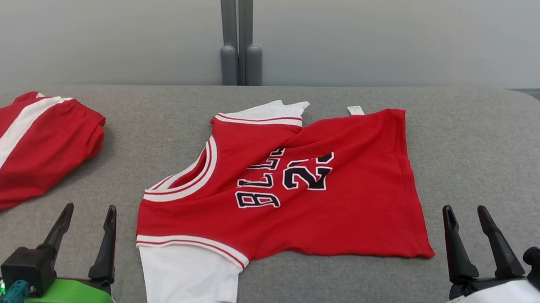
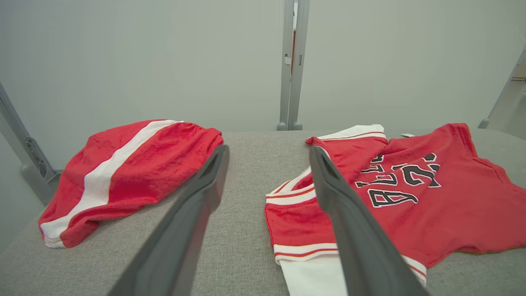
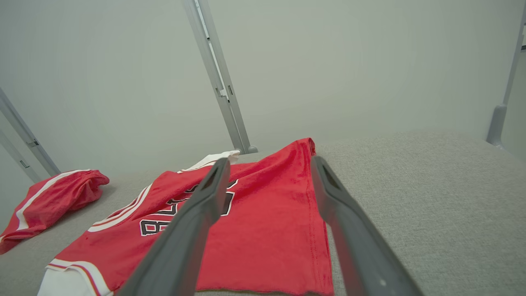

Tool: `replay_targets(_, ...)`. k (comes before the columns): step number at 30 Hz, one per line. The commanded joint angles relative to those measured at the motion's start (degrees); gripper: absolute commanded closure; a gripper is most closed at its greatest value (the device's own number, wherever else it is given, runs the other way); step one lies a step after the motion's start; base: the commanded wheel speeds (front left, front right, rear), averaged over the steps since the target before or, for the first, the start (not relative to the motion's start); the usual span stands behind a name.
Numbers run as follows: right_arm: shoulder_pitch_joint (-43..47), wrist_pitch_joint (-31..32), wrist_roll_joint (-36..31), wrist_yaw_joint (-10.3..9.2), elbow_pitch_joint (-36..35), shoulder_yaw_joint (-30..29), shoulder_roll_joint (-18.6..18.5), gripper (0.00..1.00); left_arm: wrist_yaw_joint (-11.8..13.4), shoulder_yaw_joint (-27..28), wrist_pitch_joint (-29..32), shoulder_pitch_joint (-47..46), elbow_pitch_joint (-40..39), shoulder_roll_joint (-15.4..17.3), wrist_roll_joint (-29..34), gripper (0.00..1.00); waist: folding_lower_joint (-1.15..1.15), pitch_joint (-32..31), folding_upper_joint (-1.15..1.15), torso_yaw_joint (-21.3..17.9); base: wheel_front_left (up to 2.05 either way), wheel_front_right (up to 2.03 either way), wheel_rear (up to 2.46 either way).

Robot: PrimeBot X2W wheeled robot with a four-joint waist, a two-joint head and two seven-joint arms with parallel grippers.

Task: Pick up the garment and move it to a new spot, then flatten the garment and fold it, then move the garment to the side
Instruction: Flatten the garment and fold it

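Between the left gripper (image 1: 90, 207) and right gripper (image 1: 465, 208) — both wide, empty — lies the garment (image 1: 335, 203).

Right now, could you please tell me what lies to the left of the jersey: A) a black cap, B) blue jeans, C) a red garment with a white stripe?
C: a red garment with a white stripe lies bunched on the grey surface, apart from the jersey, on the robot's left.

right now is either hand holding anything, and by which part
Nothing is held: the left hand and right hand are open, clear of the jersey.
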Motion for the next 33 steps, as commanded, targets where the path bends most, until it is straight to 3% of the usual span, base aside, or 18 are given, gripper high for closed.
replay_targets(1,-0.72,-0.27,-0.04,0.0,0.2,0.12,-0.27,0.0,-0.47,0.28,-0.18,0.38,0.41,-0.22,0.46,0.0,0.0,0.06,0.0,0.07,0.0,0.0,0.0)
replay_targets(9,-1.51,-0.08,0.08,0.0,1.14,0.5,-0.45,0.0,-2.18,0.67,-0.18,-0.67,2.12,-1.0,1.92,0.0,0.0,0.18,0.0,0.14,0.0,0.0,0.0)
replay_targets(24,-2.11,1.34,0.11,0.0,1.62,0.08,-1.58,0.0,-3.17,0.8,0.47,-0.78,3.29,-2.21,1.9,0.0,0.0,0.14,0.0,0.56,0.0,0.0,0.0)
replay_targets(28,-3.52,3.4,0.01,0.0,1.7,-0.74,-3.08,0.0,-3.74,-0.92,6.69,-1.1,1.51,-2.16,-0.36,0.0,0.0,0.8,0.0,1.36,0.0,0.0,0.0)
replay_targets(33,-5.94,14.16,2.24,0.0,5.39,-0.71,-4.52,0.0,-3.13,-3.62,17.95,-0.88,-1.36,-0.4,-2.66,0.0,0.0,1.58,0.0,2.23,0.0,0.0,0.0)
